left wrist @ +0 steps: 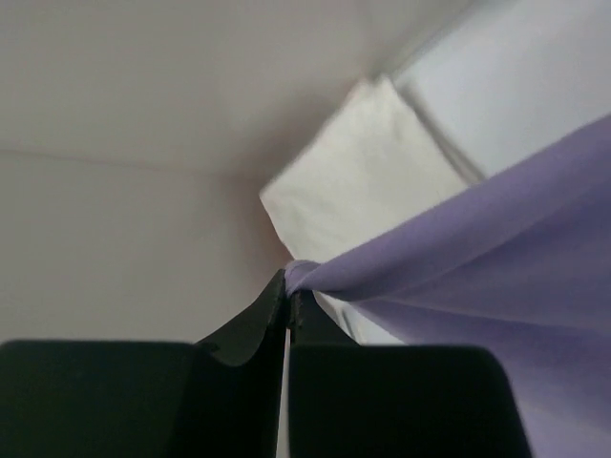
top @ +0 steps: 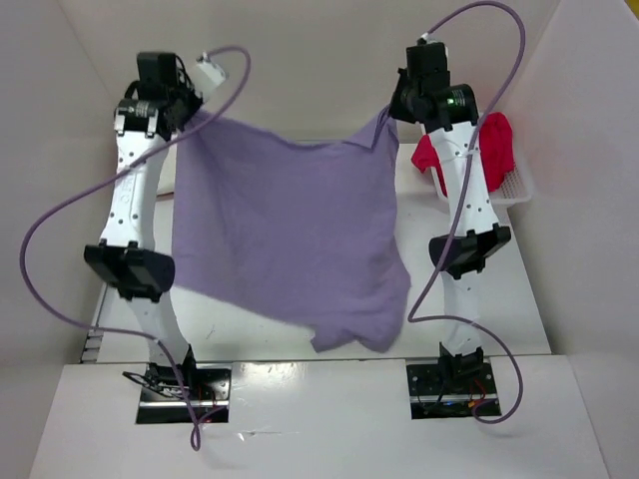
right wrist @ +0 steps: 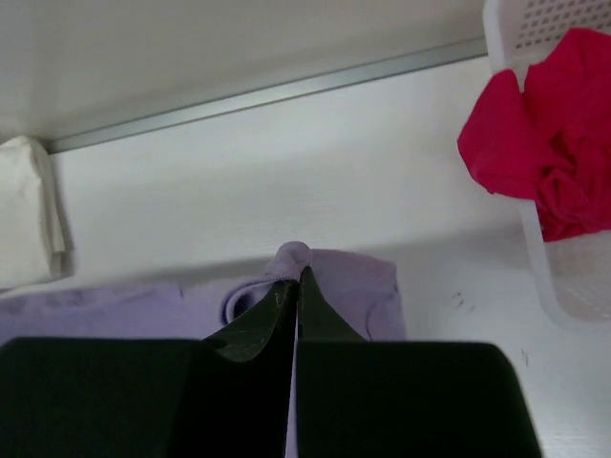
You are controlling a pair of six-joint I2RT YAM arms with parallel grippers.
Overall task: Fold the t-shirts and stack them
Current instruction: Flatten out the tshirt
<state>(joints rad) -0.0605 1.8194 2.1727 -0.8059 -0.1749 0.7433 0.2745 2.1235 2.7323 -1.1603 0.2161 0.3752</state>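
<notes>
Both arms are reared up tall and reaching toward the back. The left fingers point(left wrist: 272, 310) and right fingers point(right wrist: 277, 305) are each pinched fully shut on a top corner of the lavender t-shirt point(top: 285, 230), so it hangs spread out over the counter point(top: 509, 299), I'd guess so it can be laid flat for folding. The off-white t-shirt point(left wrist: 363, 172) looks folded at the back, and the red t-shirt point(right wrist: 535, 143) sits in the white mesh basket point(right wrist: 563, 286)

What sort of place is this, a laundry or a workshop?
Probably a robotics test bench, not a laundry: a left arm and right arm bolted to a white table, plain white panels walling it in, a lavender t-shirt held up between them.
</notes>
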